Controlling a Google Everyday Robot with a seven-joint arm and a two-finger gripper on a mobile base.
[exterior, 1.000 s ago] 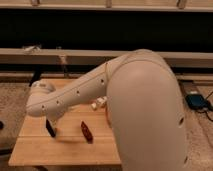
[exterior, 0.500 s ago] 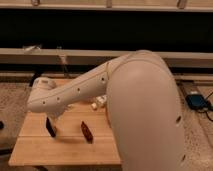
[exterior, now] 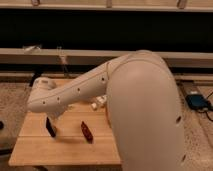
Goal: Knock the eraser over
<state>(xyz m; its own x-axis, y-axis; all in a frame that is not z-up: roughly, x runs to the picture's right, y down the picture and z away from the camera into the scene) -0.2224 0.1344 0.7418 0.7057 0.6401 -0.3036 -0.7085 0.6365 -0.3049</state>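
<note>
Hanging under the wrist over the bench (exterior: 35, 150), your tool (exterior: 53, 116) is sitting just above the eraser (exterior: 50, 128); can't tell if it's apart or together. Eraser's standing on edge, tilting slightly, w/ the red pepper-shaped thing (exterior: 86, 131) lying near it on the bench.

The table (exterior: 30, 150) is carrying one black eraser (exterior: 50, 127), one dark red pepper-like thing (exterior: 86, 131) and one whitish block (exterior: 94, 105); one end effector (exterior: 54, 114) is hanging just above the eraser.

Black eraser (exterior: 50, 128) below cream tool (exterior: 53, 118); dark-red pepper (exterior: 87, 132)
</note>
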